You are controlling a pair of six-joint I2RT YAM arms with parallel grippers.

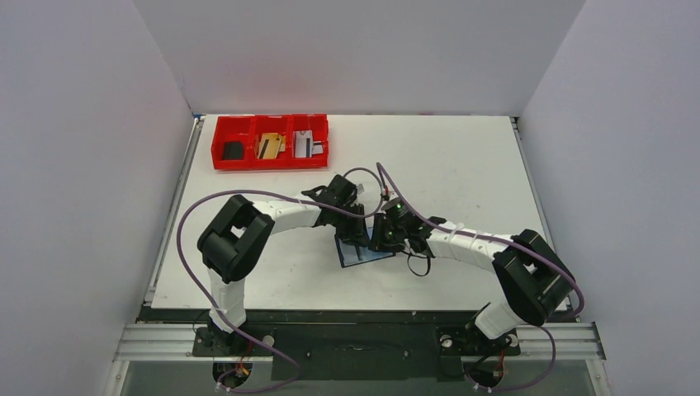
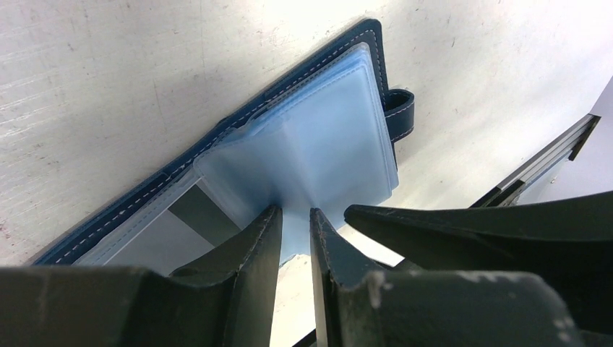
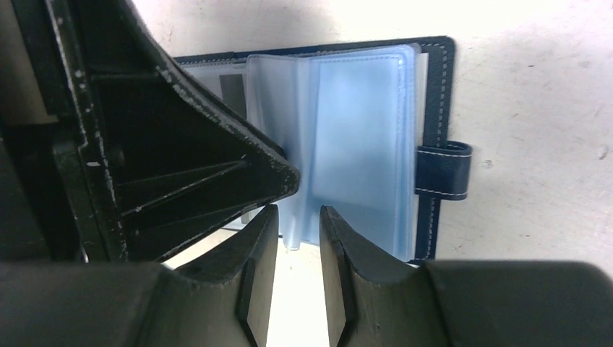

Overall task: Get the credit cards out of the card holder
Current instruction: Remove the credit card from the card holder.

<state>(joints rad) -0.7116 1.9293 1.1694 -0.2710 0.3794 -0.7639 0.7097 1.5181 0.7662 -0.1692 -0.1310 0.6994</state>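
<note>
Top view: card holder point(image 1: 363, 254) lies open on the tabletop point(image 1: 462, 165), toward the near edge, between both arms. Left tool point(image 1: 353, 233) and right tool point(image 1: 381, 241) are down over it, tips close together. Red tray point(image 1: 217, 153) sits far left, with black card point(image 1: 234, 150), gold cards point(image 1: 269, 146) and silver cards point(image 1: 305, 144), one colour per compartment.

Left wrist: left tool point(image 2: 295, 213) narrowly parted, clear blue sleeves point(image 2: 325, 144) at its tips, no grip seen.

Right wrist: right tool point(image 3: 298, 211) also narrowly parted. A sleeve edge sits at its mouth, bare tabletop shows through the gap, nothing clamped.
</note>
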